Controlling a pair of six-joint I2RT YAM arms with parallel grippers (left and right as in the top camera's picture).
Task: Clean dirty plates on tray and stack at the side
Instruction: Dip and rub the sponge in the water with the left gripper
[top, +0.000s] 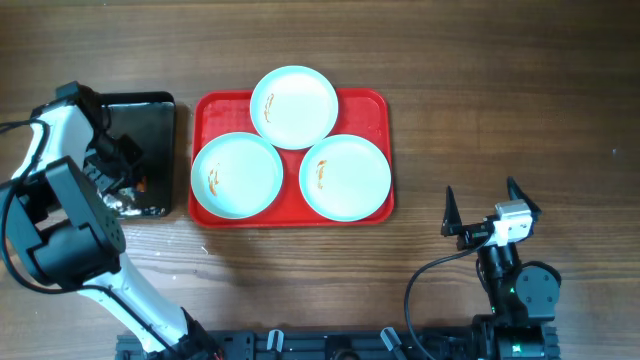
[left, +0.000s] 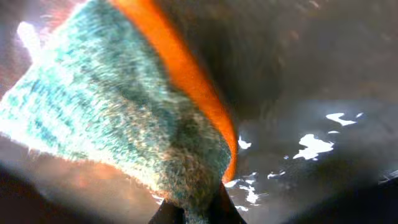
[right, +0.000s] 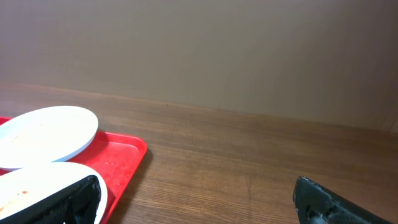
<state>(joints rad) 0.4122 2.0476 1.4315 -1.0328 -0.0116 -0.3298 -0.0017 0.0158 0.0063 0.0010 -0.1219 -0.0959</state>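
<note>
So at this point my left gripper (top: 122, 172) was down inside the black tray (top: 150, 108) at the far left, fingers clamped on a corner of the sponge (left: 124, 112), green scrubby side toward the wrist cam and the orange foam behind it. The bottom of that tray looked wet and shiny, so I reckon the sponge lived there to stay damp, and I'd gone in for it before any scrubbing. Only a thin edge was pinched, which felt a bit sketchy for pressing down hard. Middle of the table (top: 480, 80) sat the red tray (top: 372, 104) with all three plates (top: 294, 106) on it, one at the back and two in front, rims touching or overlapping, each with a small brown smear, so nothing was cleaned or stacked yet. Off to the right, the right gripper (top: 480, 190) was parked clear of the red tray with its fingers spread wide and empty, my guess being it was kept ready to steady or lift a plate.
</note>
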